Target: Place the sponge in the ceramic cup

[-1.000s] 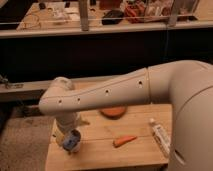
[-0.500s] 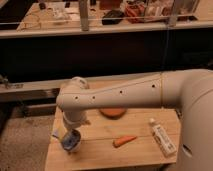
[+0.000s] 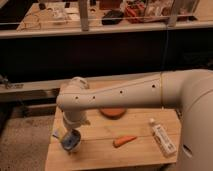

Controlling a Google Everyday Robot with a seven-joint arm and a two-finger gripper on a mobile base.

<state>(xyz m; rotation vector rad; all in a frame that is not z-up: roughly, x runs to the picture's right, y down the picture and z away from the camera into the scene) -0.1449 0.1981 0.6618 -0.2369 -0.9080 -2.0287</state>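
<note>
Hanging just over the ceramic cup (image 3: 70, 143) at the table's (image 3: 100, 157) left front: gripper (image 3: 74, 130), open or closed I cannot tell | sponge not made out, perhaps hidden under gripper or inside cup, so progress is unsettled | carrot (image 3: 124, 141), orange disc (image 3: 112, 113), white tube (image 3: 162, 139) lie apart | no readable writing

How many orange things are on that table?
2: the carrot near the front, and a flat disc behind it, partly under the arm, which may hide more. The gripper hangs over the blue cup.
</note>
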